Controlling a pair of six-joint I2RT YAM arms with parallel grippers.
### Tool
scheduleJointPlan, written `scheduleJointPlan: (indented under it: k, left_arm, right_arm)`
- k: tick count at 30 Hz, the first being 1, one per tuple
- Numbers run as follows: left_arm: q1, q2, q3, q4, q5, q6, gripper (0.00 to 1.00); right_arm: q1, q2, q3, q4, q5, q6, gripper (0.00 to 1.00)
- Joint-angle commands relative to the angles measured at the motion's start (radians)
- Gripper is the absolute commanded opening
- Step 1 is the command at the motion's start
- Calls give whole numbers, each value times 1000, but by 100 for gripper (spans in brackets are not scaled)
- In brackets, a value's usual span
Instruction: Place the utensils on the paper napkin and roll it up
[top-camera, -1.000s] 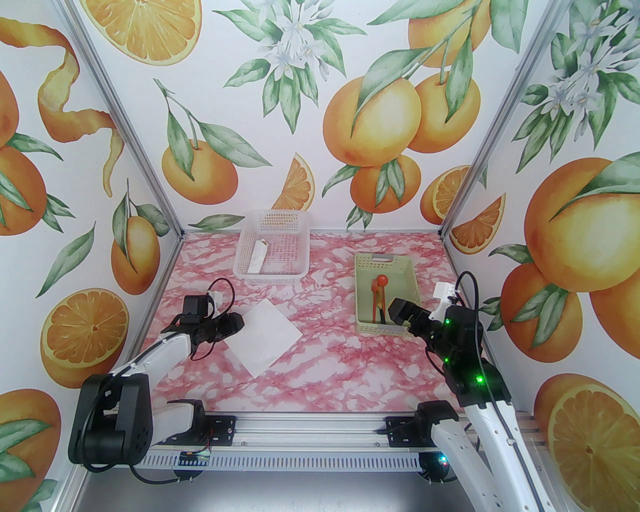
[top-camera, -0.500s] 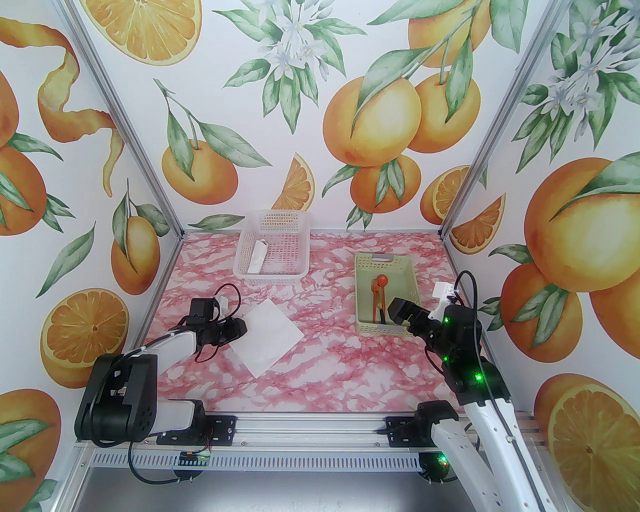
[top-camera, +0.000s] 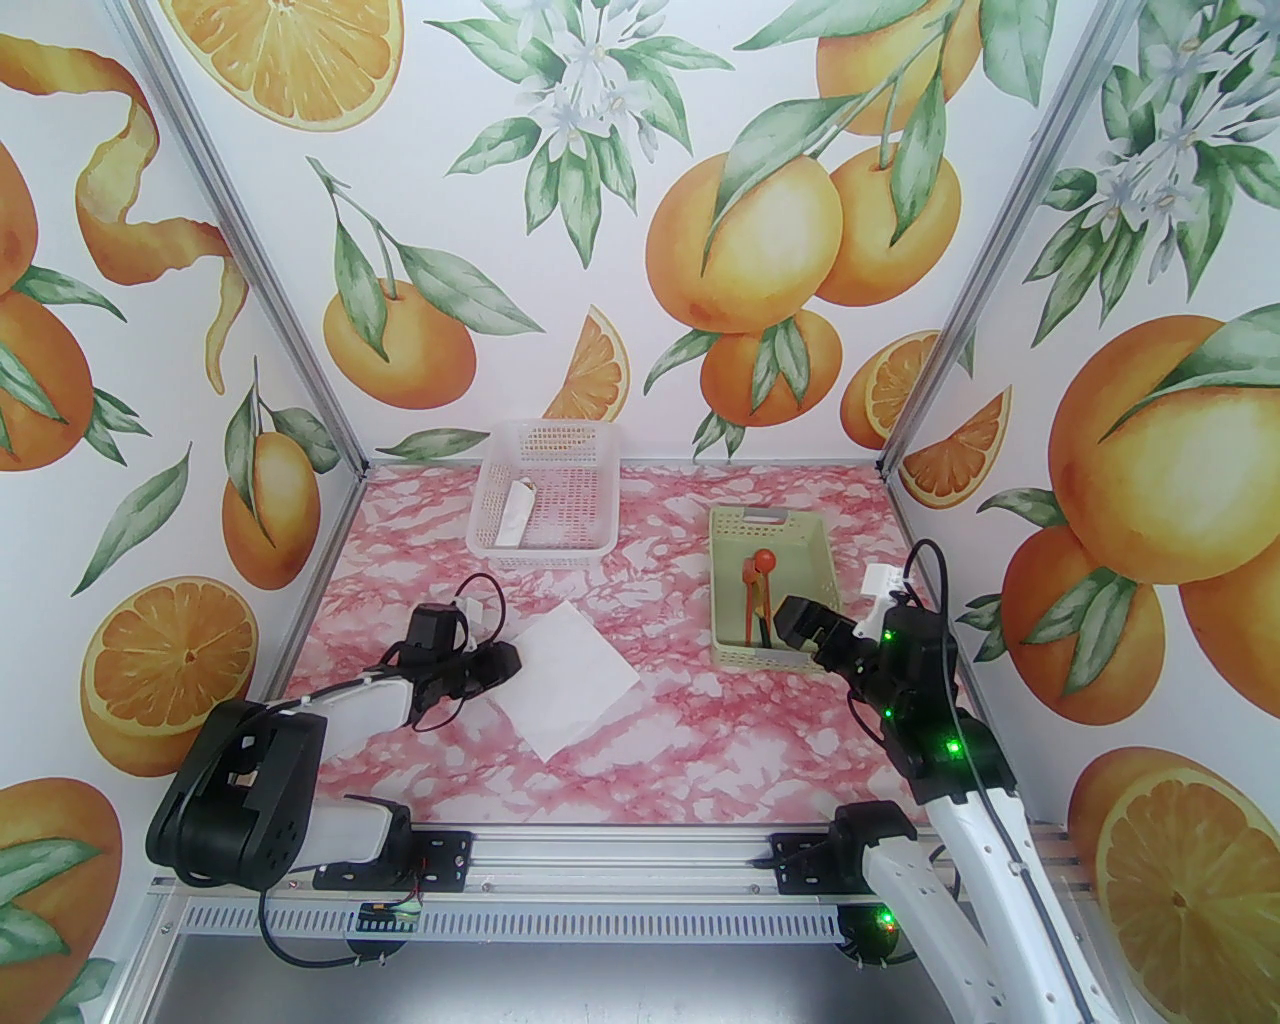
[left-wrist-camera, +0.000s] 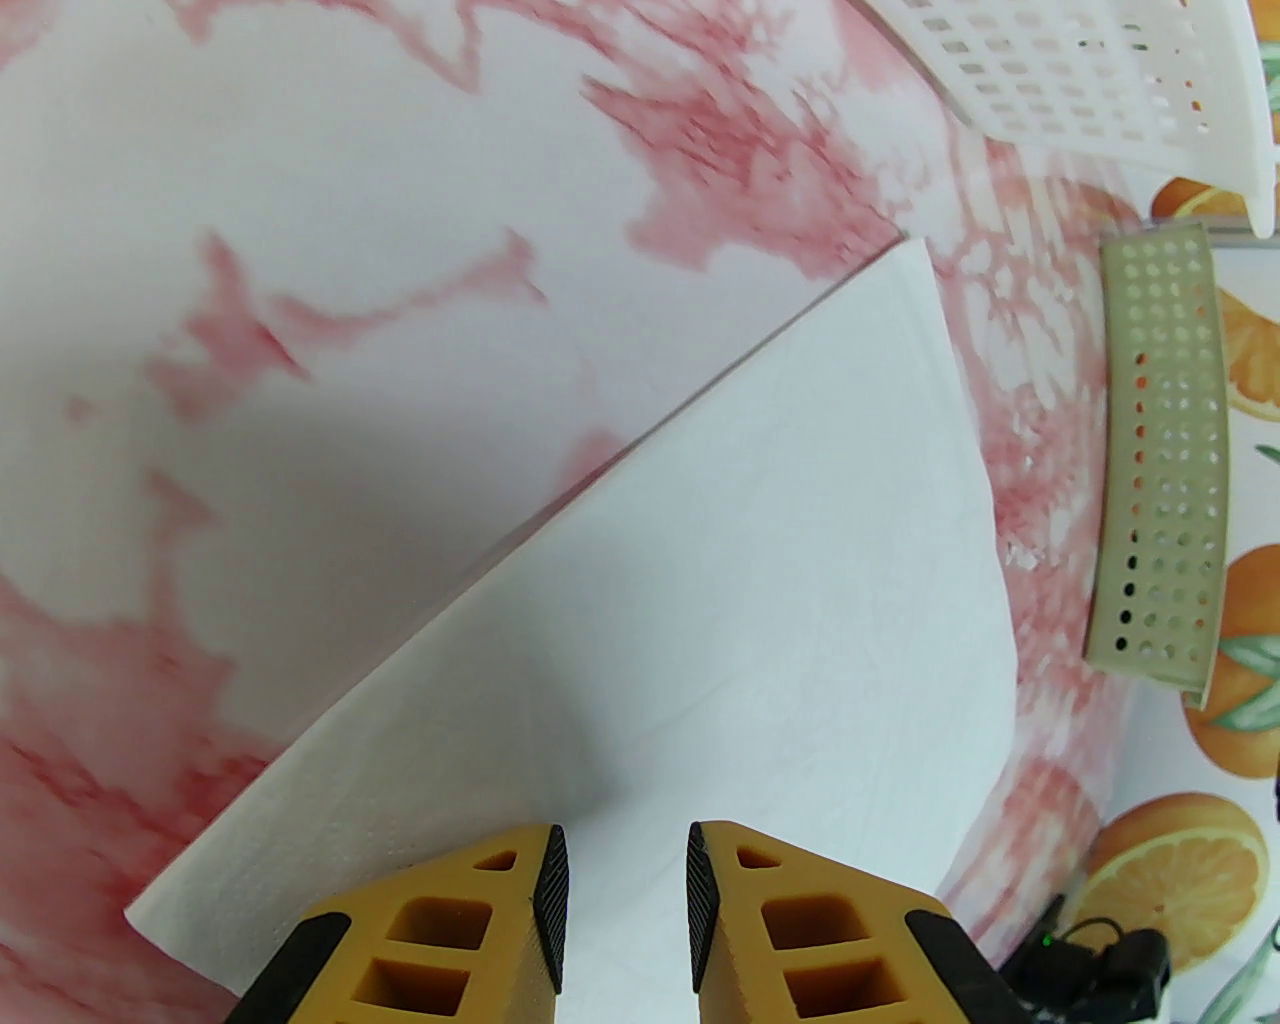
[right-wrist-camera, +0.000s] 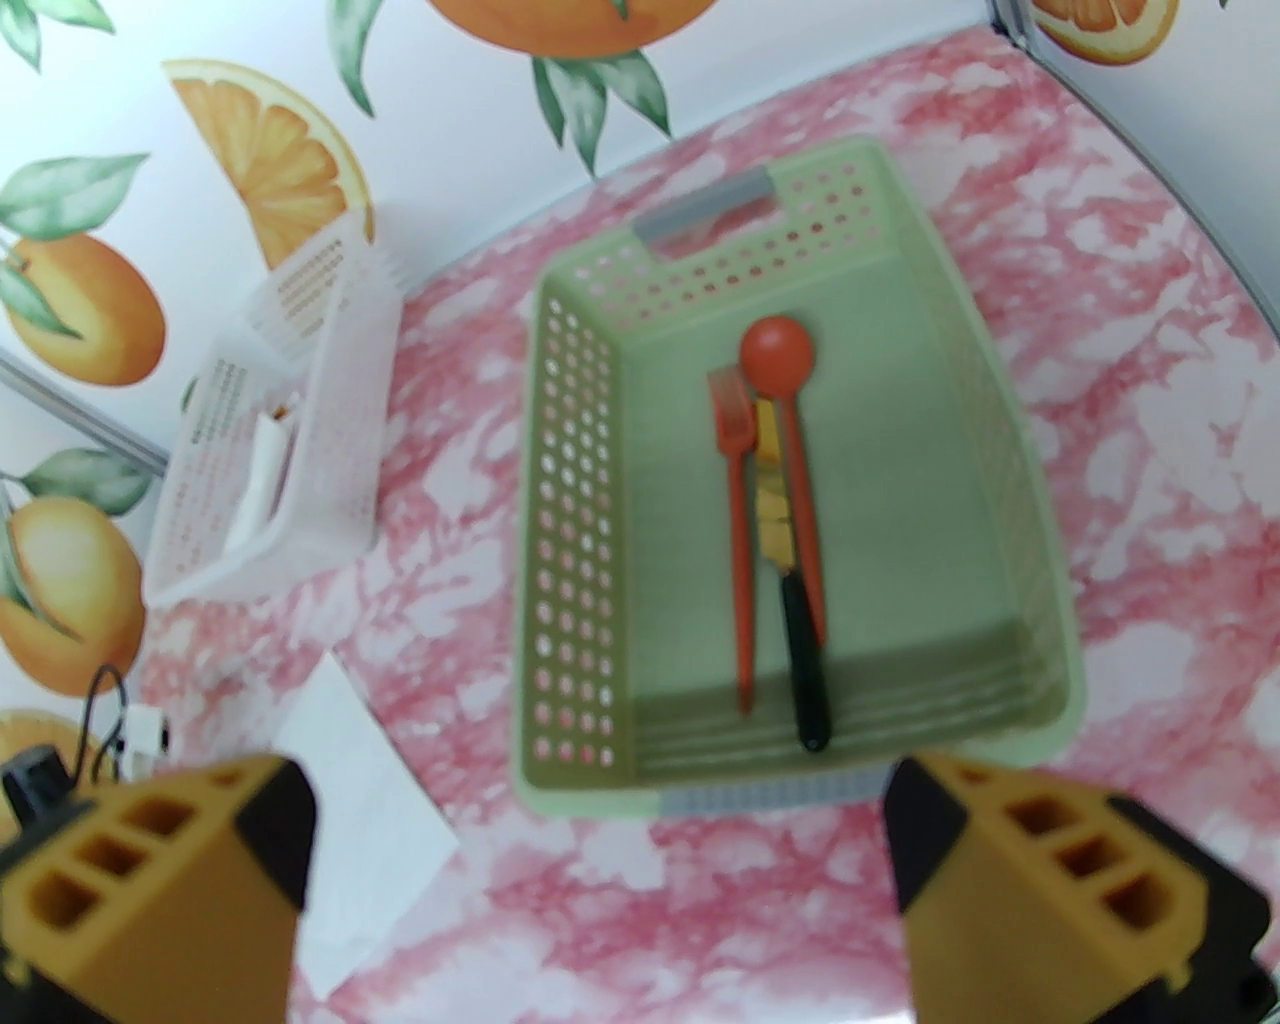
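The paper napkin (top-camera: 575, 680) lies flat on the pink marble table, left of centre, turned like a diamond. My left gripper (top-camera: 510, 660) rests on its left corner; in the left wrist view the gripper (left-wrist-camera: 628, 900) has a narrow gap between its pads, with the napkin (left-wrist-camera: 750, 600) flat beneath them. The utensils lie side by side in the green basket (top-camera: 718, 600): a red-orange spoon (right-wrist-camera: 777, 350), an orange fork (right-wrist-camera: 738, 520) and a black-handled knife (right-wrist-camera: 800, 640). My right gripper (top-camera: 800, 625) hovers wide open at the basket's near end, holding nothing.
A white perforated basket (top-camera: 482, 520) stands at the back left with a slim white paper roll (top-camera: 515, 515) inside. Printed walls and metal posts close in the table on three sides. Bare marble lies between the napkin and the green basket.
My left gripper has slid right and narrowed, and the napkin has shifted right with it, toward the table's middle. The right arm has barely moved.
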Motion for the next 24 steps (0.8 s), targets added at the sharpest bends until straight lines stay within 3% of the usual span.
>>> scheduleJointPlan:
  k: [1,8,17,24]
  left_arm:
    - [-82,-16,-39,17,-78,-130,29]
    - [-205,-16,-26,61,-163,-232,28]
    - [-329,100,-9,193,-198,-330,28]
    - [-389,137,26,230,-231,-356,28]
  right_arm:
    - [2,15,6,-12,6,9,100]
    - [3,46,15,-24,6,3,100]
    - [3,84,30,-48,12,-10,100]
    - [11,157,71,-70,28,-44,100]
